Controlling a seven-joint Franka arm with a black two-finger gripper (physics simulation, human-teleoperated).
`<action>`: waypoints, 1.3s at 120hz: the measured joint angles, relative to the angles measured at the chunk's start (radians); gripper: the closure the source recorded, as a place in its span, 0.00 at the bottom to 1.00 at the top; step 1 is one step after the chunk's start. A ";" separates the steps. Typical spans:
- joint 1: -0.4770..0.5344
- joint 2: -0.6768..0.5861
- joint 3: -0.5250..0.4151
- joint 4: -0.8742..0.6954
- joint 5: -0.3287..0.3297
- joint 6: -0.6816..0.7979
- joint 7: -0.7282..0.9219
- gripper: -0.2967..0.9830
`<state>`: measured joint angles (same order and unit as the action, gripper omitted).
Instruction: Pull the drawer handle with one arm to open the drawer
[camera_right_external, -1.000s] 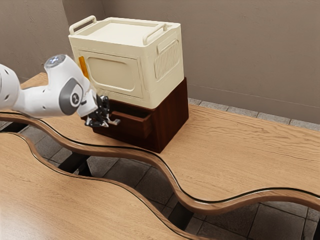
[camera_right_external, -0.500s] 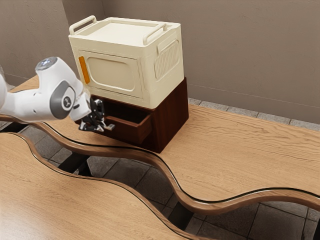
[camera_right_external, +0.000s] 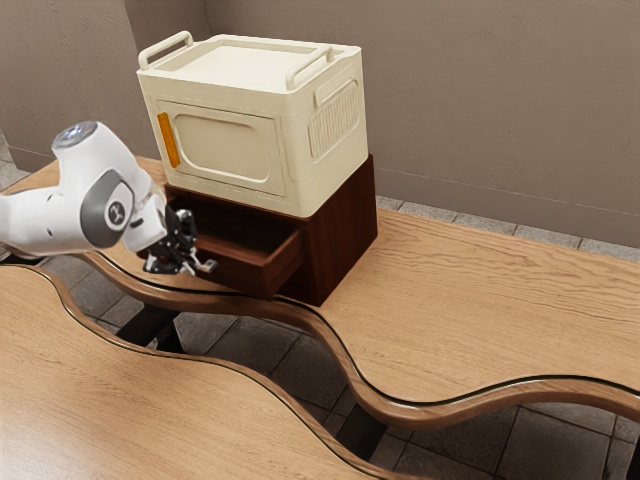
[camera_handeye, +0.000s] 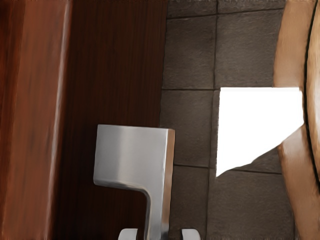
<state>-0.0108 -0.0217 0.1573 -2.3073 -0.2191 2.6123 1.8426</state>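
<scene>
A glossy white robot arm with smooth, rounded links (camera_right_external: 88, 162) is wearing a blue-grey round cap with a mottled face (camera_right_external: 75, 135) and, along one joint, a broad dark-grey panel with curved edges (camera_right_external: 97, 208). Inside that panel a darker round disc (camera_right_external: 117, 213) is carrying a small pale emblem, too tiny to read, while a white block-shaped wrist section (camera_right_external: 147, 224) is following beyond. At its end a black hand of narrow, jointed parts (camera_right_external: 192, 265) is showing small silvery-grey highlights among its angular pieces.
</scene>
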 joint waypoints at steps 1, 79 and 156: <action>0.000 -0.003 0.000 -0.003 0.000 0.000 0.000 0.76; 0.002 -0.108 0.041 -0.109 0.010 -0.008 0.001 0.75; 0.002 -0.196 0.041 -0.191 0.033 -0.017 -0.002 0.75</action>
<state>-0.0088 -0.2178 0.1988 -2.4982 -0.1856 2.5950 1.8405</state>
